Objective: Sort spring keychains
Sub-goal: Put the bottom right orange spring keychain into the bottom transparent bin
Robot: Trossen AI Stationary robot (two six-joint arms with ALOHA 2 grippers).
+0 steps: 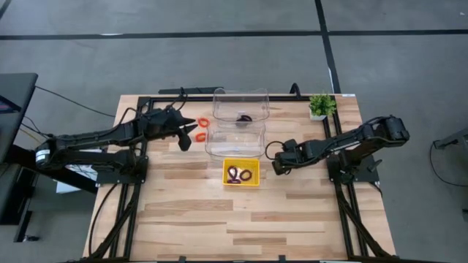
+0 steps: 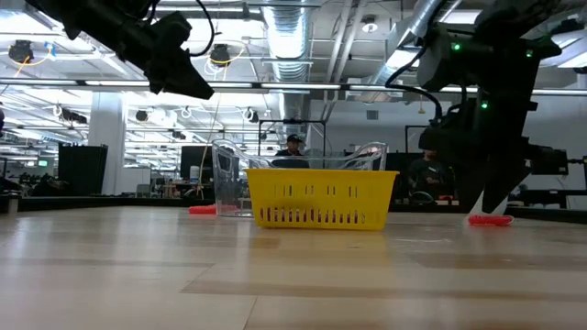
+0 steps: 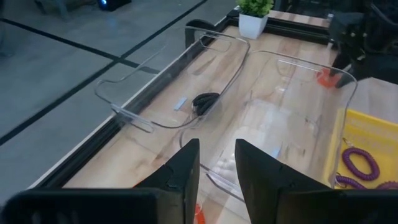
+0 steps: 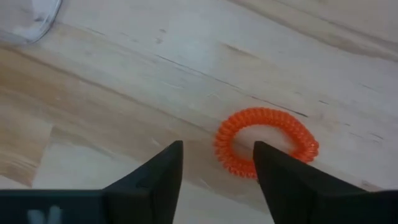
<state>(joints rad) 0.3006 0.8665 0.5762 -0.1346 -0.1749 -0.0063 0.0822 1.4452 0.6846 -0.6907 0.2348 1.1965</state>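
An orange spring keychain [image 4: 266,143] lies flat on the wood, just ahead of my open right gripper [image 4: 217,165], which points down at it right of the yellow tray [image 1: 241,183]. Three purple keychains [image 1: 239,174] lie in that tray. A black one [image 1: 243,117] sits in the far clear bin [image 1: 240,95]. Two more orange keychains [image 1: 201,129] lie left of the bins, beside my left gripper [image 1: 183,137]. The left gripper [image 3: 217,168] is open and, in the low view, raised well above the table [image 2: 179,69].
A second clear bin [image 1: 235,148] stands between the far bin and the yellow tray. A small potted plant [image 1: 320,106] sits at the table's far right corner. Bare wood spreads across the near half of the table [image 1: 241,226].
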